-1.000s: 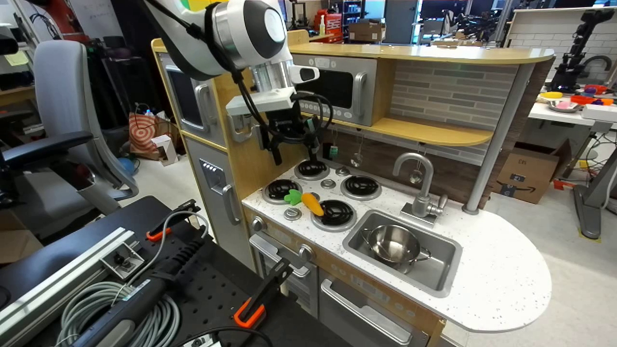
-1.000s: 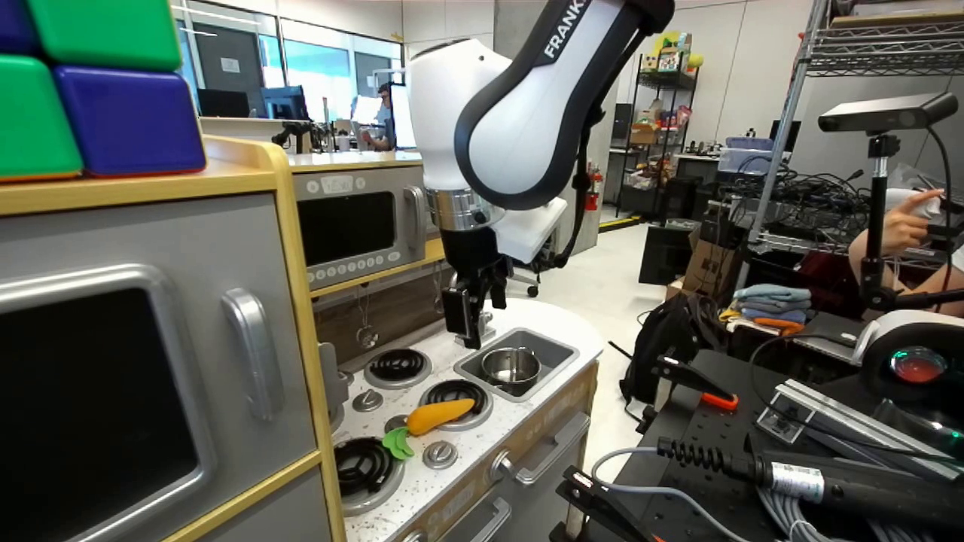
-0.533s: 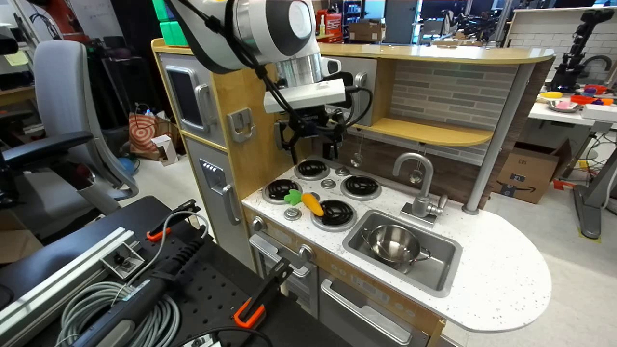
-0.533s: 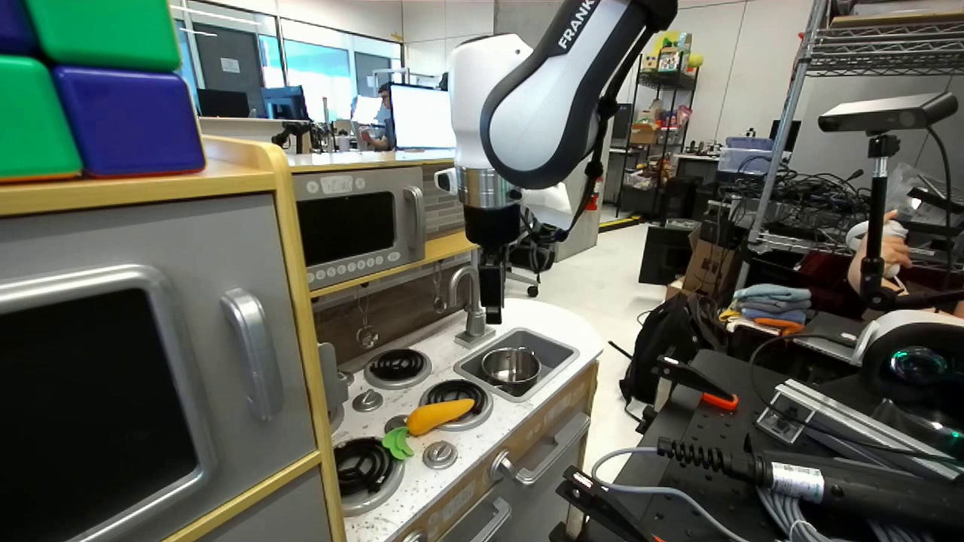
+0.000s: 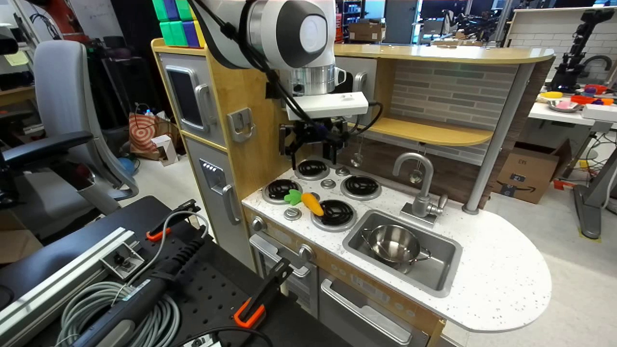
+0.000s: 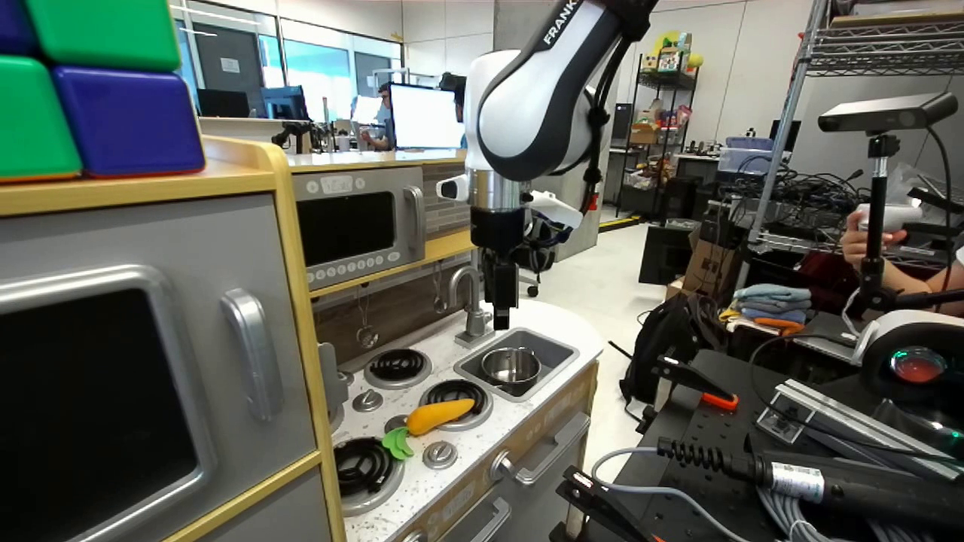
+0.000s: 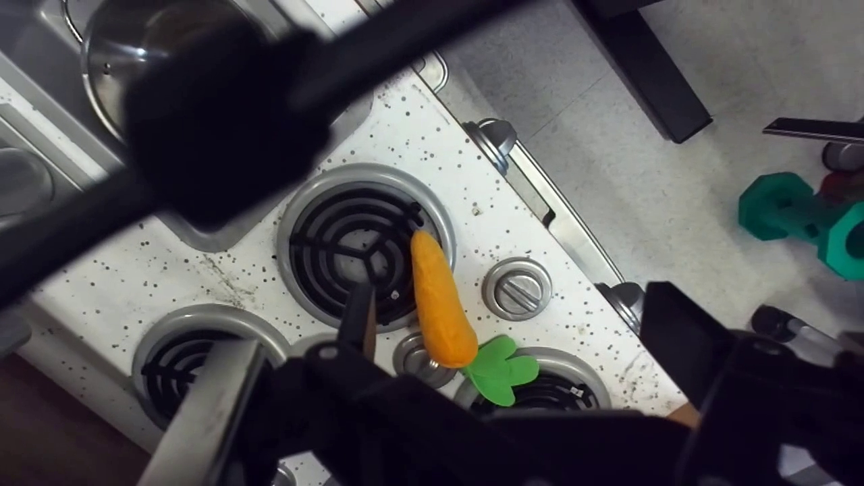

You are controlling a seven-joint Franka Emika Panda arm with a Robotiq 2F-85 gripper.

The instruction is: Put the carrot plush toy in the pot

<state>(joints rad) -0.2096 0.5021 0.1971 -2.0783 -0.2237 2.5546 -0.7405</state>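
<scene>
On the counter [image 5: 506, 279], the carrot plush toy [image 7: 440, 307]; in the sink [image 5: 436, 274], the pot [image 5: 394, 246]

The white, speckled counter is set with four black-coiled burners [image 5: 361, 185] and several grey knobs [image 5: 292, 213]. The carrot plush toy is laid on its side among them, its orange tip over one burner and its green leaves reaching the edge of another. Well apart from this, the shiny pot is set inside the sink, overlooked by a curved faucet [image 5: 423, 205]. The hand [image 5: 313, 163] is held above the counter and spread wide; in the wrist view, the carrot plush toy is framed within its gap, lower down.

Behind the counter, rows of grey tiles [image 5: 448, 91] are fitted, and a microwave [image 6: 354, 229] is mounted above the burners. In an exterior view, a black bench [image 5: 221, 289] is crowded with looped cable [image 5: 166, 318] and orange-and-black clamps [image 5: 262, 292]; a grey office chair [image 5: 67, 91] and a cardboard box [image 5: 535, 164] are also seen. In an exterior view, a backpack [image 6: 663, 354], folded cloths [image 6: 772, 295] and wire shelving [image 6: 881, 68] are shown.
</scene>
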